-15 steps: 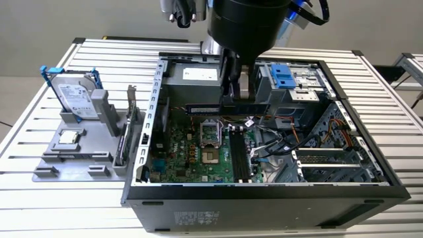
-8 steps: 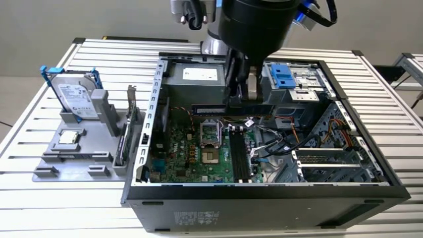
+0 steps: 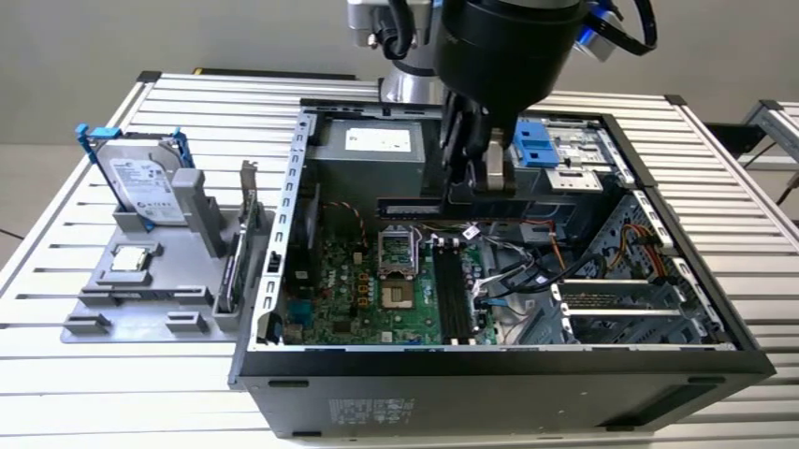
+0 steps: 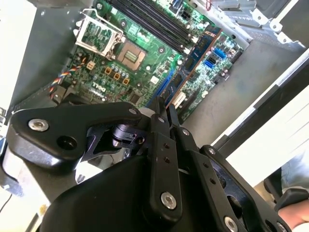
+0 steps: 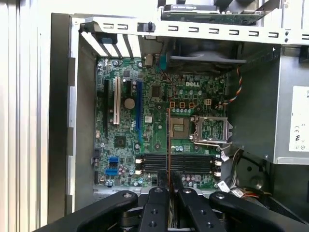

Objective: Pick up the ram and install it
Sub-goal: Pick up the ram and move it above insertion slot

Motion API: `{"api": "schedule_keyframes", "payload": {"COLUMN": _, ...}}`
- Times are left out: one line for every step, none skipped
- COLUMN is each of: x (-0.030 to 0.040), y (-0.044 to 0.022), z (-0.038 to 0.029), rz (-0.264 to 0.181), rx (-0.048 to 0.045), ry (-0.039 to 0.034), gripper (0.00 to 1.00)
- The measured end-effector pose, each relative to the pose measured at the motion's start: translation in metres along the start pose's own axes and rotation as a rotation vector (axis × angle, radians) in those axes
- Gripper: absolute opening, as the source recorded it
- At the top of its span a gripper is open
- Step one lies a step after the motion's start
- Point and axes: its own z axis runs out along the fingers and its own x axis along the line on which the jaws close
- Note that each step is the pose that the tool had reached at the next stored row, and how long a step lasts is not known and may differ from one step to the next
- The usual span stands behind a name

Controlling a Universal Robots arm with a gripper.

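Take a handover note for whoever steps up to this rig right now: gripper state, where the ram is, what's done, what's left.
The gripper: jaws shut on the ram.
The ram: held in the air over the open computer case, above the motherboard, lying crosswise to the black memory slots.
Done: the ram is picked up and is over the board.
Left: it is not in a slot yet, so the install is still open.

Open computer case (image 3: 500,393), hard drive (image 3: 140,187)
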Motion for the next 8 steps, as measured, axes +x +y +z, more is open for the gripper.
{"api": "schedule_keyframes", "payload": {"x": 0.0000, "y": -0.0009, "z": 0.0002, "rz": 0.005, "rx": 0.0002, "ry": -0.0002, "gripper": 0.00}}
{"api": "schedule_keyframes", "payload": {"x": 0.0000, "y": -0.0018, "z": 0.0004, "rz": 0.011, "rx": 0.0003, "ry": -0.0002, "gripper": 0.00}}
{"api": "schedule_keyframes", "payload": {"x": 0.0000, "y": -0.0028, "z": 0.0006, "rz": 0.016, "rx": 0.0005, "ry": -0.0003, "gripper": 0.00}}
{"api": "schedule_keyframes", "payload": {"x": 0.0000, "y": -0.0040, "z": 0.0007, "rz": 0.020, "rx": 0.0006, "ry": -0.0004, "gripper": 0.00}}
{"api": "schedule_keyframes", "payload": {"x": 0.0001, "y": -0.0055, "z": 0.0008, "rz": 0.024, "rx": 0.0007, "ry": -0.0005, "gripper": 0.00}}
{"api": "schedule_keyframes", "payload": {"x": 0.0001, "y": -0.0069, "z": 0.0009, "rz": 0.026, "rx": 0.0008, "ry": -0.0006, "gripper": 0.00}}
{"api": "schedule_keyframes", "payload": {"x": 0.0001, "y": -0.0085, "z": 0.0009, "rz": 0.027, "rx": 0.0009, "ry": -0.0007, "gripper": 0.00}}
{"api": "schedule_keyframes", "payload": {"x": 0.0001, "y": -0.0101, "z": 0.0010, "rz": 0.028, "rx": 0.0009, "ry": -0.0006, "gripper": 0.00}}
